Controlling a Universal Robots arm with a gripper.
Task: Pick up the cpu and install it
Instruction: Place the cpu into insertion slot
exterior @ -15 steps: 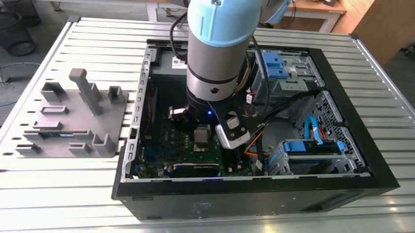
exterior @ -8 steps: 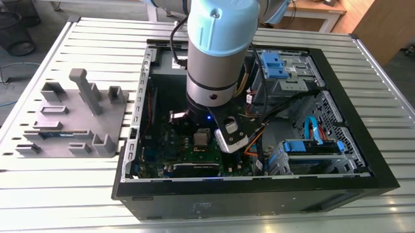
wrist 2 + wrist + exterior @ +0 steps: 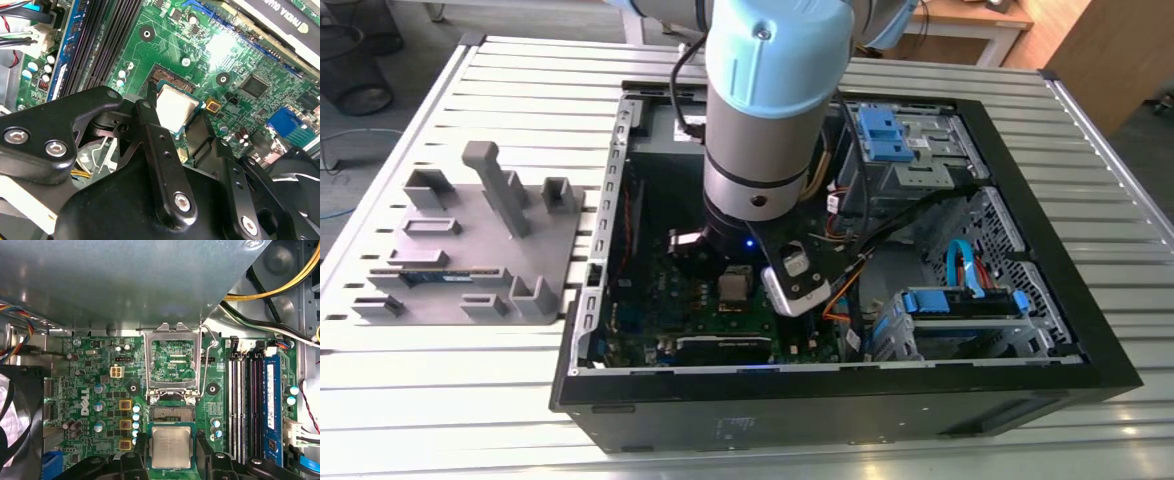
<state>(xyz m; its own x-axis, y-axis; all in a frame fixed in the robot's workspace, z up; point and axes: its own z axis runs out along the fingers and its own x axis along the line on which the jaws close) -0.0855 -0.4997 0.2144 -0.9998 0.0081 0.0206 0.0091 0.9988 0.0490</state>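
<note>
Gripper (image 3: 171,462) set narrow, fingers (image 3: 139,446) pinching opposite edges of the cpu (image 3: 171,446). Chip held flat at the edge of the open socket (image 3: 173,414) on the green board (image 3: 90,390); the socket's metal frame (image 3: 172,365) stands flipped up. Exterior view: my arm (image 3: 761,120) reaches down mid-frame into the open computer case (image 3: 854,410).

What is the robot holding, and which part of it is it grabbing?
The end effector holds the cpu by two opposite edges, near the open socket.
</note>
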